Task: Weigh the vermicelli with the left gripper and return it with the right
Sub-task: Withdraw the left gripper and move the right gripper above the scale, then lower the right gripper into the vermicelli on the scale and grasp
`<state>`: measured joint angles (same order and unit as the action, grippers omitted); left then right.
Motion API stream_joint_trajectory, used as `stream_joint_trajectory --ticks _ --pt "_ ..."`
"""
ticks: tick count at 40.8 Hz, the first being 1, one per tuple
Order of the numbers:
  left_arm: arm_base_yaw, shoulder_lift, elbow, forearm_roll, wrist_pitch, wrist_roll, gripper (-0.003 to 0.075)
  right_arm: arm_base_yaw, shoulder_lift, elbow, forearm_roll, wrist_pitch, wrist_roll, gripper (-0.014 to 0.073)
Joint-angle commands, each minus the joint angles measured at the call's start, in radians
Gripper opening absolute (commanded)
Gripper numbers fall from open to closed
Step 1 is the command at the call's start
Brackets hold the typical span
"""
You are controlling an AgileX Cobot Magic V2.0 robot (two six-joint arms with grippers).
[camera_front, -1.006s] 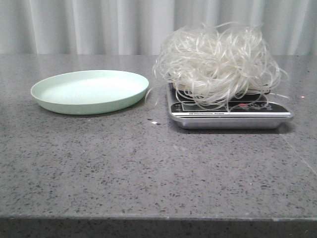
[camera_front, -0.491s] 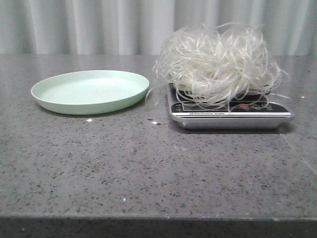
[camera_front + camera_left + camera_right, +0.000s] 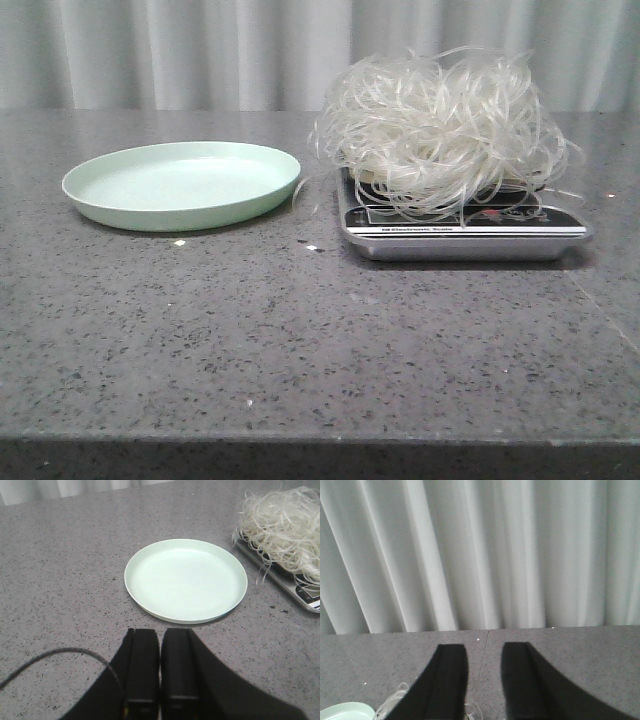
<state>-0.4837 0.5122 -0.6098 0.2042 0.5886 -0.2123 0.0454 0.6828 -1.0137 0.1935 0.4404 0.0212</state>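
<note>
No change seen vs 1 s ago: vermicelli point(image 3: 440, 130) left heaped on scale point(image 3: 465, 235), plate point(image 3: 180, 185) bare. Left gripper point(image 3: 160, 667) pulled back, closed empty; right gripper point(image 3: 484, 680) parted, so return leg judged next

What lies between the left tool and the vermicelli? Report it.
In the left wrist view, the pale green plate lies between the left tool and the vermicelli on the scale.
</note>
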Motion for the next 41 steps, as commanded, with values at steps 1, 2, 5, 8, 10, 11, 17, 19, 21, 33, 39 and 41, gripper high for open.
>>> stream_joint_trajectory --ticks 1,2,5,8,10,11,17,19,21,33,39,41 --pt "0.001 0.002 -0.027 -0.005 -0.078 -0.009 0.0137 0.034 0.093 -0.12 0.012 0.042 -0.002 0.0502" --pt "0.001 0.002 -0.027 -0.005 -0.078 -0.009 0.0137 0.046 0.117 -0.141 0.015 0.067 -0.002 0.0538" --pt "0.001 0.002 -0.027 -0.005 -0.078 -0.009 0.0137 0.083 0.172 -0.182 0.032 0.125 -0.002 0.0616" --pt "0.001 0.002 -0.027 -0.005 -0.078 -0.009 0.0137 0.126 0.222 -0.202 0.054 0.179 -0.003 0.0616" --pt "0.001 0.002 -0.027 -0.002 -0.078 -0.009 0.0137 0.157 0.261 -0.208 0.069 0.21 -0.012 0.0615" --pt "0.001 0.002 -0.027 -0.002 -0.078 -0.009 0.0137 0.174 0.275 -0.208 0.075 0.223 -0.021 0.0615" --pt "0.001 0.002 -0.027 0.005 -0.078 -0.009 0.0137 0.246 0.382 -0.208 0.098 0.277 -0.069 0.0615" --pt "0.001 0.002 -0.027 0.007 -0.078 -0.009 0.0137 0.262 0.414 -0.208 0.098 0.29 -0.075 0.0615" --pt "0.001 0.002 -0.027 0.009 -0.078 -0.009 0.0137 0.268 0.443 -0.208 0.098 0.301 -0.078 0.0615" --pt "0.001 0.002 -0.027 0.029 -0.078 -0.009 0.0137 0.271 0.591 -0.208 0.098 0.32 -0.081 0.0615" --pt "0.001 0.002 -0.027 0.056 -0.078 -0.009 0.0137 0.271 0.662 -0.208 0.098 0.32 -0.081 0.0615" --pt "0.001 0.002 -0.027 0.061 -0.078 -0.009 0.0137 0.271 0.684 -0.208 0.098 0.32 -0.081 0.0615"
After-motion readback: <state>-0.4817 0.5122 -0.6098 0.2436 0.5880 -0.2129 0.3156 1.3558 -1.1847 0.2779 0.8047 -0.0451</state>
